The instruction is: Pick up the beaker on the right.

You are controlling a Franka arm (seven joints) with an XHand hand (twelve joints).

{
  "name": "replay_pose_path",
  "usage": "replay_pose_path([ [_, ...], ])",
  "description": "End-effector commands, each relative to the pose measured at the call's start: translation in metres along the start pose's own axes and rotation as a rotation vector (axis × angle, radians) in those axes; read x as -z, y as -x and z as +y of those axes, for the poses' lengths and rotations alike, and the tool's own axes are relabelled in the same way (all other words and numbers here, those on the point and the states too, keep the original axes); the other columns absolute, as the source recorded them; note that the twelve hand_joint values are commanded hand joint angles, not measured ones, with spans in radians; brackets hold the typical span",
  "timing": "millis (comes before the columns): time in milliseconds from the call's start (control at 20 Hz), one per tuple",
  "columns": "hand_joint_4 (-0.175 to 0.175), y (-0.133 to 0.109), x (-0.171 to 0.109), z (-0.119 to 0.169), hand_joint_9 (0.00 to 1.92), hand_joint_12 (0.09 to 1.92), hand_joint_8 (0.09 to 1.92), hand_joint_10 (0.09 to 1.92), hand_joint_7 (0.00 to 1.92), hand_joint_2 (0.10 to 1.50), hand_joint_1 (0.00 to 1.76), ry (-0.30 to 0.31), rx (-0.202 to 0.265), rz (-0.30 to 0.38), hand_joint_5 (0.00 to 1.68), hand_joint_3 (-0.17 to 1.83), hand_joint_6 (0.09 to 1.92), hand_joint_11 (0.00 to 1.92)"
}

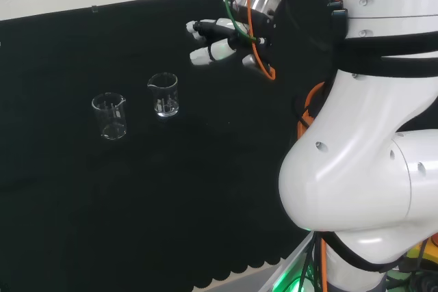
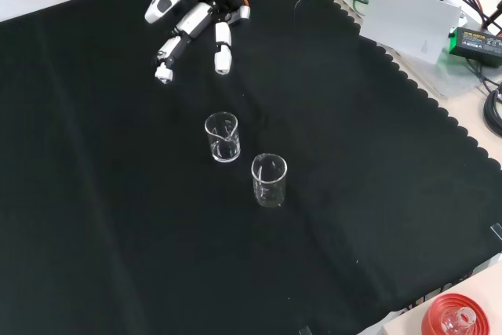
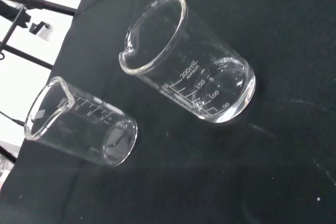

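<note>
Two clear glass beakers stand upright on the table (image 1: 82, 196) — head view: left beaker (image 1: 109, 115), right beaker (image 1: 163, 94) just beside it, apart; hand (image 1: 219, 42) above, right of both.

Black scalloped cloth (image 2: 329, 256) on pale bench (image 2: 471, 194), white wall behind

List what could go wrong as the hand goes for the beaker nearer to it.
1. The two beakers stand close together: reaching for the nearer beaker, the hand's straight fingers could knock the other beaker over.
2. Both are clear, empty glass on black cloth, so a misjudged approach could tip the target.
</note>
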State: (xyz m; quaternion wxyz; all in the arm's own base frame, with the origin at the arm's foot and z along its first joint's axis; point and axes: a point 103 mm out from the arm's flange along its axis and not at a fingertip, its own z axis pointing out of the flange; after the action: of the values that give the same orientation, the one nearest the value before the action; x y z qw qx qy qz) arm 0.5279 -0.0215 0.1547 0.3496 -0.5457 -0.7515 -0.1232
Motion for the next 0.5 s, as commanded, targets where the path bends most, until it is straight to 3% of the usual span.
replay_pose_path([
  [50, -0.088, 0.007, -0.021, 0.007, 0.01, 0.86, 0.53, 0.7, 0.0, 0.85, 0.86, -0.032, 0.033, 0.069, 0.07, -0.17, 0.09, 0.0],
  [500, -0.074, 0.013, -0.037, 0.021, 0.08, 0.87, 0.54, 0.68, 0.06, 0.85, 0.94, -0.028, 0.043, 0.167, 0.25, -0.17, 0.09, 0.0],
])
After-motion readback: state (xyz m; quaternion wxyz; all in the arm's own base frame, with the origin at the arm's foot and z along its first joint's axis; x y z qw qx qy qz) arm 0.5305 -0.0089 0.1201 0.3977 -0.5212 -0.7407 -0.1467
